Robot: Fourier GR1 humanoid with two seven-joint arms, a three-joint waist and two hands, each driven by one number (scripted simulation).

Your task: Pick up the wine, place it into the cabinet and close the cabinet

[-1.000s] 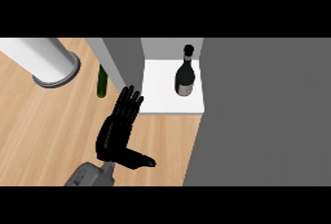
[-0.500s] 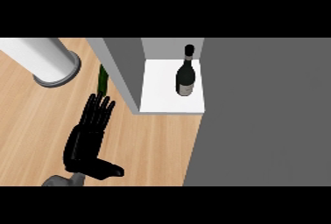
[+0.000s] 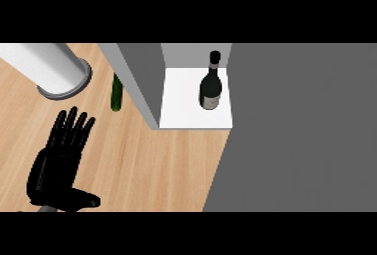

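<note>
**Wine in the cabinet, door not yet shut**

The wine (image 3: 211, 88) stands upright on the white floor of the cabinet (image 3: 184, 119), towards the back right of the open compartment, with no hand touching it. Judging from that, the pick-up and the placing are done.

What is left is the closing. The compartment is open to view from above and its front edge is uncovered. The broad grey panel (image 3: 302, 134) that fills the right side of the view is probably the open door, though this view does not settle whether it is the door or a side of the cabinet.

Only one hand (image 3: 60, 152) shows, at the lower left over the wooden counter (image 3: 169, 169), well apart from the cabinet. Its fingers are straight and spread, pointing up the view, the thumb is out to the side, and it holds nothing. By its place at the left it seems to be the left hand; the right hand does not show.

A green cucumber (image 3: 116, 92) lies just beside the cabinet's left wall, and a white cylinder (image 3: 48, 67) sits at the upper left.
</note>
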